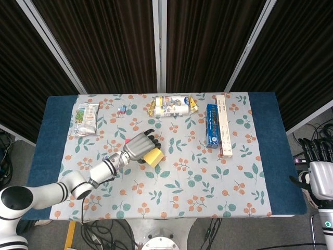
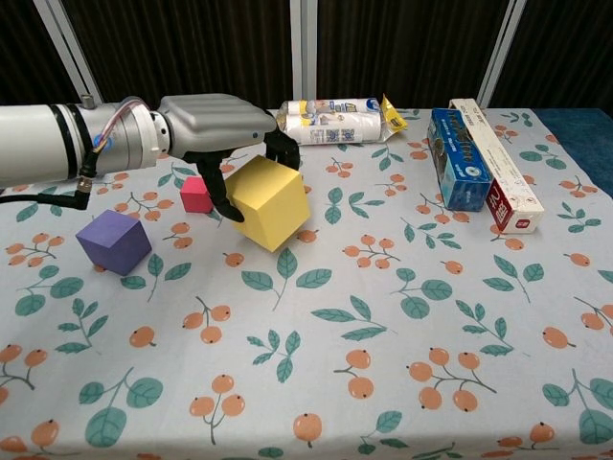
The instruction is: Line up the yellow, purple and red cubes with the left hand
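Yellow cube [image 2: 271, 202] gripped in my left hand [image 2: 215, 129], tilted and seemingly still touching the cloth [image 2: 402, 335].
Pick step looks under way; next I'd set it down in line with the purple cube [image 2: 114, 241] and red cube [image 2: 196, 194], both just left of it. Plenty of bare cloth in front; boxes [image 2: 458, 158] and packet [image 2: 335, 121] sit well apart. Right hand [image 1: 321, 172] hangs off the table edge, fingers open, holding nothing.

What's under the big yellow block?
The yellow foam cube, tilted in the left hand, seems to still rest on the floral tablecloth. Its underside is hidden, so contact is uncertain.
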`<action>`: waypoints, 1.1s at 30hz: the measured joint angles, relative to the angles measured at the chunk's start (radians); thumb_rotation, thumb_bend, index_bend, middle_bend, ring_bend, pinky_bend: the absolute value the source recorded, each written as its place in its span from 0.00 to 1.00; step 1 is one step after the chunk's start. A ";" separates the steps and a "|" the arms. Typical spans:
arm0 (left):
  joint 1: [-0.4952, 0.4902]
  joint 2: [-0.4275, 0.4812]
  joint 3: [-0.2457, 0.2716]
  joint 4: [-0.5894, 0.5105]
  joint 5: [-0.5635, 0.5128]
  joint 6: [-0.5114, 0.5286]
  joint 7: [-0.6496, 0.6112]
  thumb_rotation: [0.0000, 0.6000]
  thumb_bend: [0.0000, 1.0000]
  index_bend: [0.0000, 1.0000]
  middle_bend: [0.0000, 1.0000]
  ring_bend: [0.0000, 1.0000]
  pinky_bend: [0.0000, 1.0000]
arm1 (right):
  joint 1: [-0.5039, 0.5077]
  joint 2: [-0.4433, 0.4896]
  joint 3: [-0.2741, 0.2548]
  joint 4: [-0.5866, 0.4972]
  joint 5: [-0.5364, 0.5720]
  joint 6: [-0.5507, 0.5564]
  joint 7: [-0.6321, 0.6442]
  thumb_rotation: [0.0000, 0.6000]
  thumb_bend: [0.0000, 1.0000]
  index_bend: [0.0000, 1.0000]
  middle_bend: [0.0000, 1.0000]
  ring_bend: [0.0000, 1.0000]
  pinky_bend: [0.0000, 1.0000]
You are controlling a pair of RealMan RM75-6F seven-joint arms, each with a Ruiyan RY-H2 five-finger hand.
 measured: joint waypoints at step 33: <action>-0.096 -0.008 -0.061 -0.388 -0.999 0.169 0.816 1.00 0.06 0.22 0.37 0.33 0.15 | -0.023 0.006 -0.013 0.022 -0.013 0.018 0.052 1.00 0.00 0.00 0.07 0.00 0.03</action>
